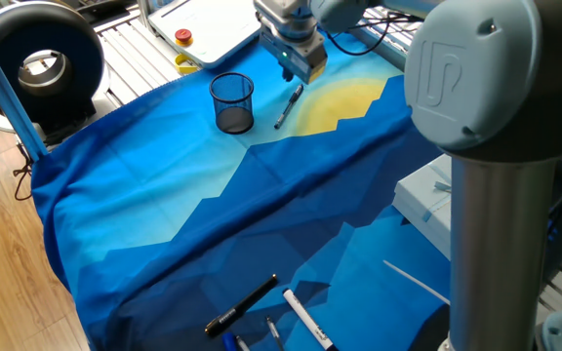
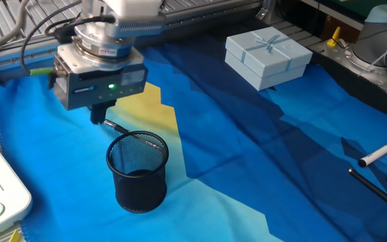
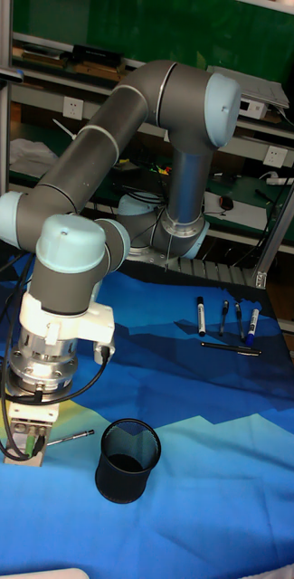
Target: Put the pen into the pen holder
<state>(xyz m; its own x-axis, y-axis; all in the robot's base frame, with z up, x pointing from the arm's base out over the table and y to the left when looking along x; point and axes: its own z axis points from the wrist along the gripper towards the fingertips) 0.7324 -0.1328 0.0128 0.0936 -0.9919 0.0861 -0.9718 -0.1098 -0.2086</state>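
The pen (image 1: 288, 105) lies flat on the blue and yellow cloth, just right of the pen holder (image 1: 232, 102), a black mesh cup standing upright and empty. In the other fixed view the pen (image 2: 115, 126) shows behind the pen holder (image 2: 138, 172). My gripper (image 2: 98, 117) hangs low over the pen's far end, its dark fingertips close to the cloth, with nothing visibly held. The tall view shows the gripper (image 3: 24, 443) left of the pen (image 3: 71, 438) and the pen holder (image 3: 127, 459). How far apart the fingers stand is not clear in any view.
A pale blue gift box (image 2: 267, 59) sits at the cloth's far side. Markers and other pens (image 1: 261, 312) lie at the opposite end of the cloth. A white tray (image 1: 208, 24) lies beyond the cloth's edge near the cup.
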